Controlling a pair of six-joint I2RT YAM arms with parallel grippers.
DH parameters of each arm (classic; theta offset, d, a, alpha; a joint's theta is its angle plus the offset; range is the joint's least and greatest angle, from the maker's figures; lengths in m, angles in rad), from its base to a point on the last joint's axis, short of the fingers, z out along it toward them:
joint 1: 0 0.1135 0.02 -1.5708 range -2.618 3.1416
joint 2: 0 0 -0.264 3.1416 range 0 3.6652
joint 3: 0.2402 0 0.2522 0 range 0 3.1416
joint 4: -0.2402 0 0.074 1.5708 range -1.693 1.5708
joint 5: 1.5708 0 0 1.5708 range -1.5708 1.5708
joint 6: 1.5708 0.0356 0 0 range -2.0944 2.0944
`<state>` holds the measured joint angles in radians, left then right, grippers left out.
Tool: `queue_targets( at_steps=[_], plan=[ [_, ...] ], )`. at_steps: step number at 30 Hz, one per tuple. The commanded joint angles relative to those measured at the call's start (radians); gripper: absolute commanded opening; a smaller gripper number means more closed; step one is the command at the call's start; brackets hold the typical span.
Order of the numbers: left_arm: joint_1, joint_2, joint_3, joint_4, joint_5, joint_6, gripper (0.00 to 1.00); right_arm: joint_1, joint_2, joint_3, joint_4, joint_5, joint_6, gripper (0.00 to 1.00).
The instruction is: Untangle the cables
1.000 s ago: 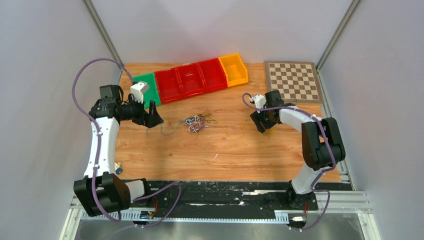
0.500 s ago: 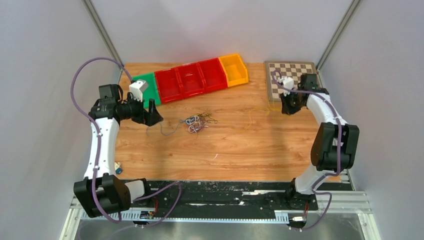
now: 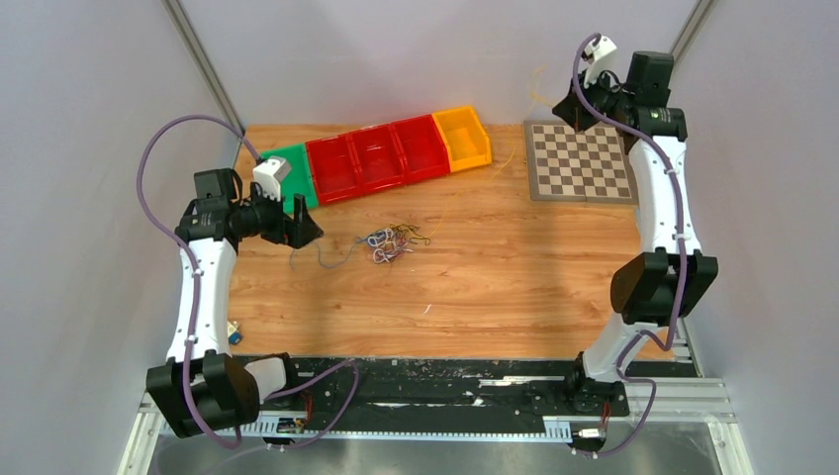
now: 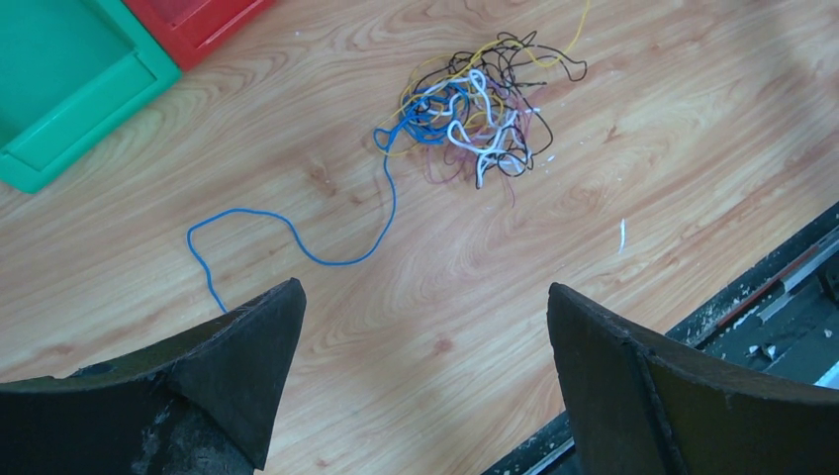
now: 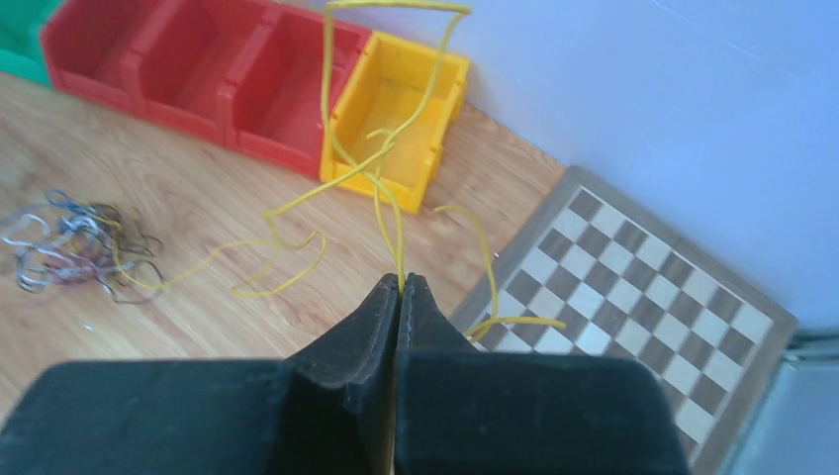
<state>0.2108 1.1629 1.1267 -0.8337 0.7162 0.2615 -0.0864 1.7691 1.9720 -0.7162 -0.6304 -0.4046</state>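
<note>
yellow cable (image 5: 397,237) pinched by R hand (image 5: 399,285) | L hand (image 4: 423,297) spread, nothing held | cables judged light, limp, thin | tangle (image 4: 473,104) best taken at loose blue end (image 4: 392,198)

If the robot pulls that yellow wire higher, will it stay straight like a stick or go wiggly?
Probably wiggly: pinched in the right gripper, the yellow wire hangs in loose loops. It looks very thin, so likely light. One end trails toward the tangle, so it may snag.
</note>
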Motion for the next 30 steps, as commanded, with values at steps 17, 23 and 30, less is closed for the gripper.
queue_targets(
  at_steps=[17,23,30],
  plan=[
    [-0.551,0.122,0.047,0.797,0.022,-0.235,1.0,0.077,-0.136,0.079,0.193,-0.264,0.506,0.0],
    [-0.783,0.376,0.183,1.061,-0.034,-0.244,1.0,0.124,-0.245,0.003,0.201,-0.236,0.553,0.0],
    [-0.896,0.634,0.341,1.197,-0.125,-0.281,0.81,0.132,-0.329,-0.049,0.201,-0.181,0.582,0.0]
  ],
)
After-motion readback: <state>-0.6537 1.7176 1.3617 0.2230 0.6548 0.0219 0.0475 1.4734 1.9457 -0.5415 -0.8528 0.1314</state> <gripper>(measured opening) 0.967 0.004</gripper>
